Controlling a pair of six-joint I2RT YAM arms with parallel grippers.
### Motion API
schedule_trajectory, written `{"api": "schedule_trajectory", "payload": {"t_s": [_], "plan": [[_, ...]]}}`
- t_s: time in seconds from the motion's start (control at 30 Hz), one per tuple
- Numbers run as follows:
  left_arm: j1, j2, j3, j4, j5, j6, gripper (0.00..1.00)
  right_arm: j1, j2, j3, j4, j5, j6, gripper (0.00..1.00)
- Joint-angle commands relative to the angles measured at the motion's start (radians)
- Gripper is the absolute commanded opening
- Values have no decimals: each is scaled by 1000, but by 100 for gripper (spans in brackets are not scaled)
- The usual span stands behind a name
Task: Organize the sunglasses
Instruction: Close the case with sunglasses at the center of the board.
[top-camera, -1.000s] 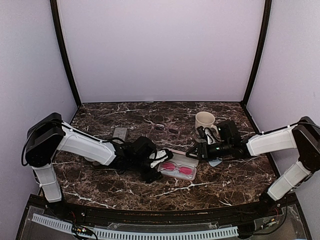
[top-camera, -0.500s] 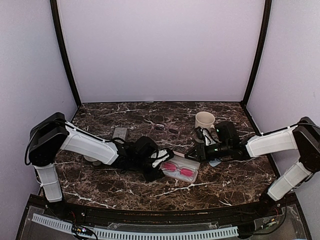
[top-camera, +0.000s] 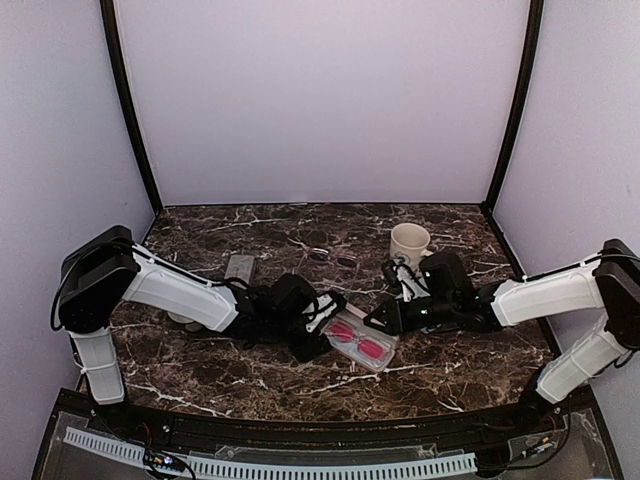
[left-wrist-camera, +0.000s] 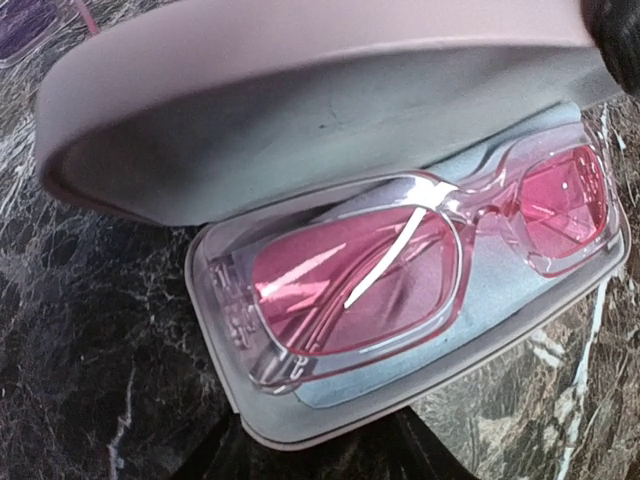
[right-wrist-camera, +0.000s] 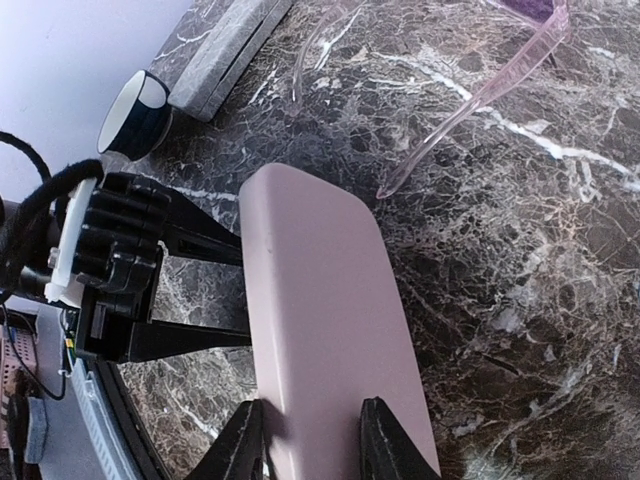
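Note:
The red-pink sunglasses (left-wrist-camera: 400, 270) lie folded on a light blue cloth inside an open pink case (left-wrist-camera: 250, 425), mid-table in the top view (top-camera: 360, 345). The case's lid (right-wrist-camera: 320, 300) is tilted low over them. My left gripper (top-camera: 322, 325) grips the left end of the case's base, and its fingers (left-wrist-camera: 450, 455) show dark under that end. My right gripper (right-wrist-camera: 318, 440) is shut on the lid's edge, at the case's right side in the top view (top-camera: 385, 316). The thin-framed pair with dark lenses (top-camera: 333, 258) lies unfolded farther back, its temple (right-wrist-camera: 470, 100) near the lid.
A grey case (top-camera: 239, 267) lies back left and shows in the right wrist view (right-wrist-camera: 225, 55). A cream mug (top-camera: 410, 240) stands behind my right arm. A dark cup with a white inside (right-wrist-camera: 135, 115) sits by my left arm.
My right gripper has moved left and toward the front with the lid, which now leans further over the pink glasses. The case has turned slightly. My left gripper stays at the case's end.

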Motion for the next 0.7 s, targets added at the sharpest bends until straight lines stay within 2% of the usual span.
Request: {"api": "schedule_trajectory", "payload": {"t_s": [0.0, 0.67], "plan": [[-11, 17, -27, 35, -38, -77, 48, 80, 8, -9, -26, 93, -12, 33], [-27, 9, -76, 92, -77, -181, 47, 292, 134, 86, -121, 342, -1, 32]]}}
